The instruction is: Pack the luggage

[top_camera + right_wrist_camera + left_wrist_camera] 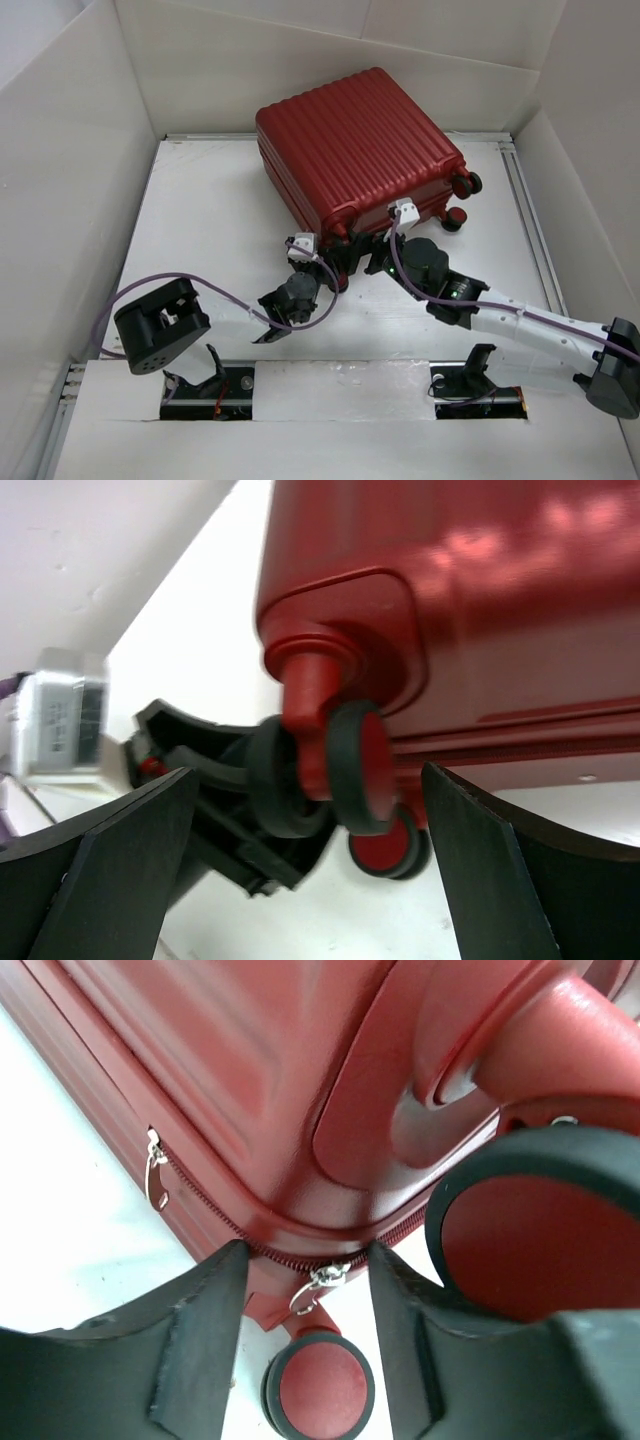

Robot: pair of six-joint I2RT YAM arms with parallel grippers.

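The closed dark-red luggage (355,140) lies flat on the white surface (200,210), toward the far middle, its ribbed shell up and its wheels (355,775) at the near-right end; both arms reach to its near corner; the left gripper (305,1250) is partly open, its fingertips against the zipper seam with a silver zipper pull (318,1285) between them; the right gripper (308,775) stands wide open, framing a pair of wheels, holding nothing.

The dark-red ribbed hard-shell suitcase (355,150) looks like smooth, glossy plastic. Its small silver zipper pull (318,1282) is shiny metal. The black-rimmed wheel (320,1385) seems matt rubber. The left black fingers (200,1355) are matt and a little rough.
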